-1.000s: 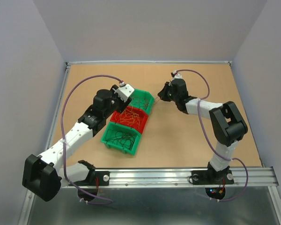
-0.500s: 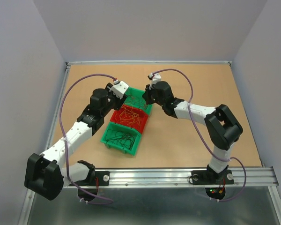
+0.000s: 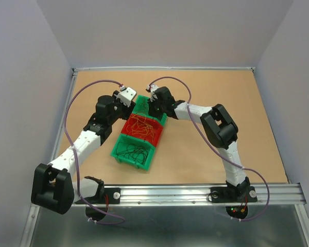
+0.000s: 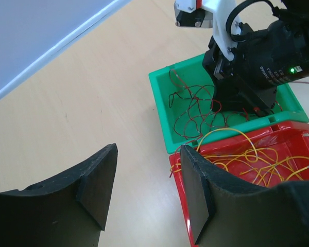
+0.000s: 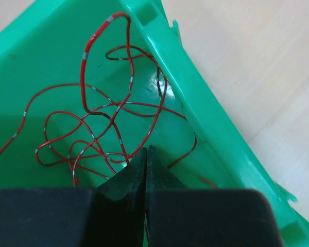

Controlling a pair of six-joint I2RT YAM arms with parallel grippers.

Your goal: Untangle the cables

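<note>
Thin red cables [image 5: 83, 72] lie in a loose tangle in the far green bin [image 5: 206, 118], also in the left wrist view [image 4: 195, 110]. My right gripper [image 5: 146, 153] is down inside that bin [image 3: 164, 107], jaws pressed together with a sliver of red cable between them; it also shows from above [image 3: 153, 110]. Yellow cables [image 3: 144, 126] fill the red bin [image 4: 288, 126]. Dark cables [image 3: 134, 151] lie in the near green bin [image 3: 131, 160]. My left gripper [image 4: 149, 170] is open and empty, just left of the red and far green bins [image 3: 132, 104].
The three bins stand in a diagonal row on the brown table [image 3: 221, 149]. The purple arm cables [image 3: 74, 108] arc over the left and middle. The right arm [image 4: 257, 51] fills the far side of the far green bin. Table rims run along the left and back.
My right gripper has swung left from beside the bins to inside the far green bin. My left gripper has drawn back slightly to the upper left.
</note>
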